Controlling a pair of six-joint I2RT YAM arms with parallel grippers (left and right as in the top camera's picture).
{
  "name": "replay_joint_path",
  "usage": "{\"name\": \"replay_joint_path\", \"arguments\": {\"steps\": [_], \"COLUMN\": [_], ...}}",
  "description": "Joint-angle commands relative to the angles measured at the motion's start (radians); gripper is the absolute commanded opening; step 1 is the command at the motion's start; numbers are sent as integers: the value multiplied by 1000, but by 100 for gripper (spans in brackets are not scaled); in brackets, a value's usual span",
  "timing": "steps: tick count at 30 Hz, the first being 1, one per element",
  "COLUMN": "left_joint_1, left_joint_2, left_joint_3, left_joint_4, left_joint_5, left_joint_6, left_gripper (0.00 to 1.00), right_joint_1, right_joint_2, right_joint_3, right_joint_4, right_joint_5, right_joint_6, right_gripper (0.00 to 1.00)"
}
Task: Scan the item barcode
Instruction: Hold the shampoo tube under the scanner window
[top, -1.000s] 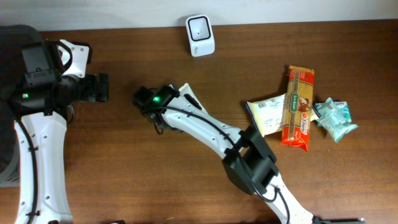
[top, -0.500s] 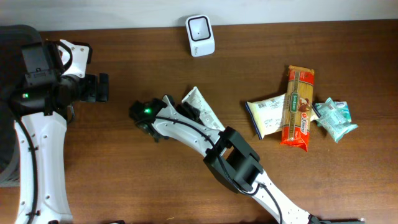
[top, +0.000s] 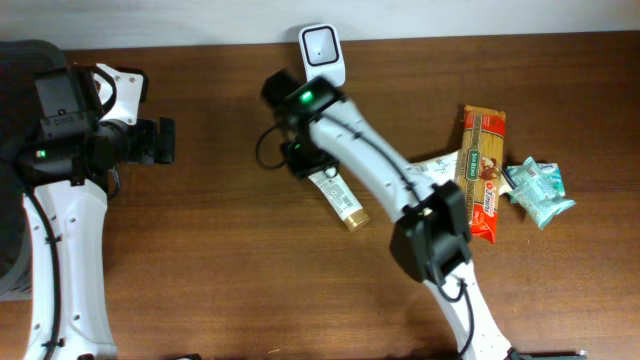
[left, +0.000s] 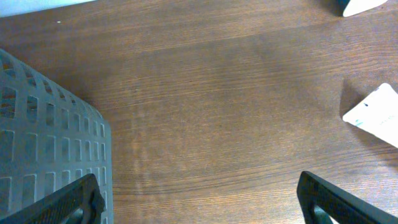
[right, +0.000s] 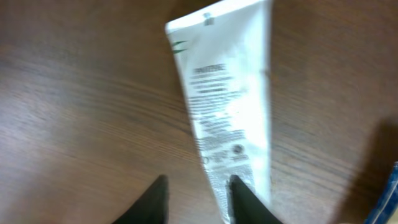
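Note:
A white tube with a gold cap (top: 336, 196) lies flat on the brown table below the white barcode scanner (top: 322, 57). My right gripper (top: 304, 160) hovers at the tube's flat upper end. In the right wrist view the tube (right: 227, 93) lies lengthwise, printed side up. The right gripper (right: 196, 186) is open, with bare wood between its dark fingers, and the right fingertip (right: 245, 199) overlaps the tube's edge. My left gripper (top: 160, 141) sits far left, open wide (left: 202, 199) over bare wood, holding nothing.
An orange pasta packet (top: 480, 175), a white pouch (top: 428, 186) and a teal packet (top: 540, 191) lie at the right. A grey perforated basket (left: 43, 137) stands by the left arm. The left wrist view catches the tube's end (left: 376, 115) at its right edge.
The right arm swung from the table's left-middle up toward the scanner. Its jaws went from shut to open, and the tube now lies on the table below it. The left arm stayed still.

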Motion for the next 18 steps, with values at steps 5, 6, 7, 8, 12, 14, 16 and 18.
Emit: {"name": "replay_joint_path", "arguments": {"steps": [5, 6, 7, 8, 12, 14, 16, 18], "left_joint_1": [4, 4, 4, 4, 4, 4, 4, 4], "left_joint_2": [-16, -16, -16, -16, -16, -16, -16, -16], "left_joint_3": [5, 5, 5, 5, 5, 5, 5, 5], "left_joint_4": [2, 2, 2, 2, 2, 2, 2, 2], "left_joint_5": [7, 7, 7, 7, 7, 7, 7, 7], "left_joint_6": [12, 12, 12, 12, 12, 12, 12, 12], "left_gripper": [99, 99, 99, 99, 99, 99, 99, 99], "right_joint_1": [-152, -161, -164, -166, -160, -132, -100, -40], "right_joint_2": [-6, 0, 8, 13, 32, 32, 33, 34], "right_joint_3": [-40, -63, -97, -120, -196, -198, -198, -201], "right_joint_4": [167, 205, 250, 275, 324, 336, 338, 338], "right_joint_5": [34, 34, 34, 34, -53, -88, -111, -140], "right_joint_6": [-32, -34, -55, -68, -129, -165, -179, -212], "right_gripper": [4, 4, 4, 4, 4, 4, 4, 4]}}
